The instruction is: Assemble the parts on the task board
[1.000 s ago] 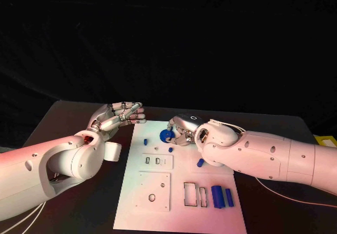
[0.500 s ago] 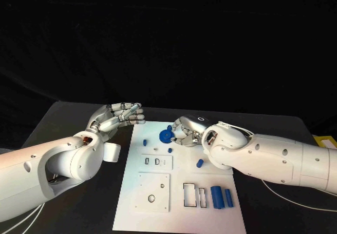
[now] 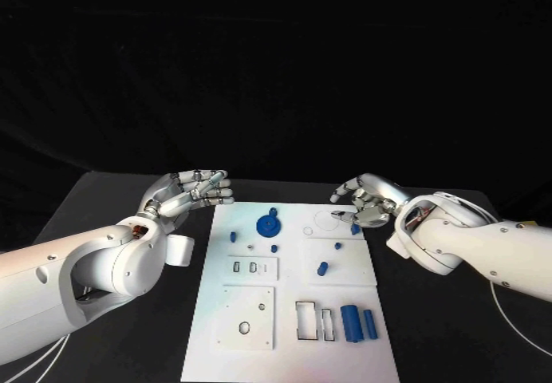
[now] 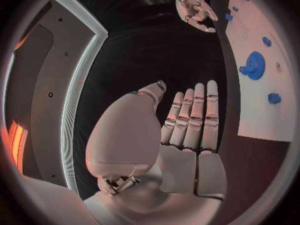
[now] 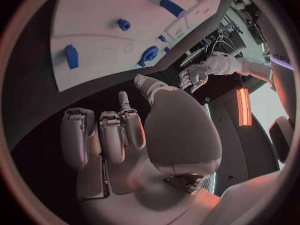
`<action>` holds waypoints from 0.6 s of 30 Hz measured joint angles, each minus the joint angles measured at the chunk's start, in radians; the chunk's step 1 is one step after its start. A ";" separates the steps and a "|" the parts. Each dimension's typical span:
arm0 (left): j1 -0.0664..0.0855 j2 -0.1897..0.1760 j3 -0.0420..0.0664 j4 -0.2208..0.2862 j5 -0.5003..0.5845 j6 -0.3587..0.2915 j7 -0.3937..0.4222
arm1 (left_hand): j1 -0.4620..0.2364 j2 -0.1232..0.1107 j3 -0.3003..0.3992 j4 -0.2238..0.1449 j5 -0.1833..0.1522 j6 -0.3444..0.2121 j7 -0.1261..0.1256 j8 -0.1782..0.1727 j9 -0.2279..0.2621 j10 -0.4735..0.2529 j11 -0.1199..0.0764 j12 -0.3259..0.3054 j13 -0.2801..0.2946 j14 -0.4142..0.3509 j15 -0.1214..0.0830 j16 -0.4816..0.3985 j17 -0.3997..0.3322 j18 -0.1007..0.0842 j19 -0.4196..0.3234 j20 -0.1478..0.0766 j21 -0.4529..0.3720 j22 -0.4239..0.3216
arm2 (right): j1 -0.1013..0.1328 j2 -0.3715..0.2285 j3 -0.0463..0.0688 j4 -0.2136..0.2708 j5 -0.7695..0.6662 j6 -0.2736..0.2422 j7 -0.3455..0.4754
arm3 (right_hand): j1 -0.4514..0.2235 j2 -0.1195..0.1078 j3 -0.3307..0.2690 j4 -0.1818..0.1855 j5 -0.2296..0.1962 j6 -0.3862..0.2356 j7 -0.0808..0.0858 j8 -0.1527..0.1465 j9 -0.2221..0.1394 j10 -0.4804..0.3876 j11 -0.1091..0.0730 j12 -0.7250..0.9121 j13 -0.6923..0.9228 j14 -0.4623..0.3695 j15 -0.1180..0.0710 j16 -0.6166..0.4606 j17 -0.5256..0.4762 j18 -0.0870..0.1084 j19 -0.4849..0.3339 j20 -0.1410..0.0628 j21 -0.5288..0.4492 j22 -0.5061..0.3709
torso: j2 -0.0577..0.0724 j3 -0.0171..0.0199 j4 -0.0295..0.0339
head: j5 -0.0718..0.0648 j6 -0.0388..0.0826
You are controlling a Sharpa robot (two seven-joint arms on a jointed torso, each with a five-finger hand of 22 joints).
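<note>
Both hands (image 3: 195,191) (image 3: 366,199) empty, flanking task board (image 3: 301,319) far end.

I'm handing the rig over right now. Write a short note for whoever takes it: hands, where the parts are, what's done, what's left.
Left hand: holds nothing, hovering at the far left corner of the white task board.
Right hand: holds nothing, fingers curled, over the board's far right edge.
Parts: the round blue gear-like disc sits at the far middle of the board; small blue pegs lie around it, one near the right hand's fingertips; two blue cylinders lie at the near right, beside an empty rectangular slot.
Done: the disc is released onto the board; whether it is fully seated cannot be told.
Left: the loose pegs and cylinders.
</note>
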 measured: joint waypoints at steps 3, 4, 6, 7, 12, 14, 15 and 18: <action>0.000 0.002 0.000 -0.005 0.000 0.002 0.001 | 0.000 0.000 0.000 0.000 0.000 0.000 0.000 0.000 0.000 0.000 0.000 0.000 0.000 0.000 0.000 0.000 0.001 0.000 0.000 0.000 0.000 0.000 | 0.001 -0.039 -0.002 -0.010 0.071 0.030 0.046 | 0.022 -0.005 0.006 -0.021 0.000 0.012 -0.012 -0.003 0.000 0.003 -0.014 0.000 0.000 -0.002 -0.010 0.000 0.000 0.000 0.000 0.000 0.000 0.000 | -0.002 0.0026 -0.0037 | -0.004 0.001; 0.000 0.003 0.000 -0.006 0.000 0.002 0.001 | 0.000 0.000 0.000 0.000 0.000 0.000 0.000 0.000 0.000 0.000 0.000 0.000 0.000 0.000 0.000 0.000 0.001 0.000 0.000 0.000 0.000 0.000 | 0.001 -0.047 -0.002 -0.014 0.085 0.038 0.058 | 0.023 -0.006 0.006 -0.025 0.000 0.012 -0.014 -0.006 0.000 0.004 -0.018 0.000 0.000 0.000 -0.015 0.000 0.000 0.000 -0.001 -0.003 0.000 0.000 | -0.002 0.0038 -0.0049 | -0.005 0.001; 0.000 0.006 0.000 -0.009 0.000 0.004 0.001 | 0.000 0.000 0.000 0.000 0.000 0.000 0.000 0.000 0.000 0.000 0.000 0.000 0.000 0.000 0.000 0.000 0.001 0.000 0.000 0.000 0.000 0.000 | 0.001 -0.065 -0.003 -0.025 0.105 0.054 0.084 | 0.028 -0.011 -0.001 -0.031 -0.006 0.004 -0.020 -0.017 -0.001 0.005 -0.023 0.000 0.000 -0.003 -0.018 0.000 0.000 0.000 -0.001 -0.014 0.000 0.000 | -0.003 0.0063 -0.0076 | -0.009 0.000; 0.000 0.007 0.000 -0.009 0.000 0.005 0.001 | 0.000 0.000 0.000 0.000 0.000 0.000 0.000 0.000 0.000 0.000 0.000 0.000 0.000 0.000 0.000 0.000 0.001 0.000 0.000 0.000 0.000 0.000 | 0.000 -0.071 -0.004 -0.031 0.109 0.060 0.094 | 0.028 -0.011 -0.002 -0.032 -0.006 -0.002 -0.014 -0.022 -0.002 0.005 -0.023 0.000 0.000 -0.003 -0.018 0.000 0.000 0.000 0.000 -0.015 0.000 0.000 | -0.004 0.0070 -0.0083 | -0.010 0.000; -0.001 0.011 0.000 -0.013 0.000 0.009 0.002 | 0.000 0.000 0.000 0.000 0.000 0.000 0.000 0.000 0.000 0.000 0.000 0.000 0.001 0.000 0.000 0.000 0.001 0.000 0.000 0.000 0.000 0.000 | -0.016 -0.093 -0.006 -0.057 0.110 0.078 0.130 | 0.028 -0.011 -0.009 -0.039 -0.006 -0.024 0.008 -0.043 -0.006 0.000 -0.009 0.000 0.000 0.002 -0.012 0.000 0.000 0.000 0.000 -0.015 0.000 0.000 | -0.006 0.0118 -0.0111 | -0.017 -0.002; -0.001 0.012 0.000 -0.014 0.000 0.011 0.002 | 0.000 0.000 0.000 0.000 0.000 0.000 0.000 0.000 0.000 0.000 0.000 0.000 0.001 0.000 0.000 0.000 0.001 0.000 0.000 0.000 0.000 0.000 | -0.024 -0.095 -0.007 -0.070 0.106 0.084 0.140 | 0.028 -0.011 -0.009 -0.039 -0.006 -0.025 0.009 -0.044 -0.006 -0.003 -0.006 0.000 0.000 -0.002 -0.009 0.000 0.000 0.000 0.000 -0.015 0.000 0.000 | -0.006 0.0130 -0.0119 | -0.018 -0.005; -0.001 0.012 0.000 -0.015 0.000 0.011 0.002 | 0.000 0.000 0.000 0.000 0.000 0.000 0.000 0.000 0.000 0.000 0.000 0.000 0.001 0.000 0.000 0.000 0.001 0.000 0.000 0.000 0.000 0.000 | -0.027 -0.095 -0.008 -0.076 0.104 0.085 0.144 | 0.028 -0.011 -0.009 -0.039 -0.006 -0.027 0.011 -0.044 -0.006 -0.003 -0.006 0.000 0.000 -0.002 -0.009 0.000 0.000 0.000 0.000 -0.014 0.000 0.000 | -0.006 0.0142 -0.0124 | -0.018 -0.006; -0.001 0.012 0.000 -0.017 0.000 0.012 0.002 | 0.000 0.000 0.003 -0.003 0.000 0.000 0.000 0.000 0.000 0.000 0.000 0.000 0.001 0.000 0.000 0.000 0.001 0.000 0.000 0.000 0.000 0.000 | -0.036 -0.091 -0.008 -0.095 0.097 0.089 0.155 | 0.030 -0.013 -0.009 -0.039 -0.006 -0.028 0.012 -0.047 -0.006 -0.003 -0.006 0.000 0.000 -0.002 -0.009 0.000 0.000 0.000 0.000 -0.007 0.000 0.000 | -0.006 0.0156 -0.0131 | -0.018 -0.007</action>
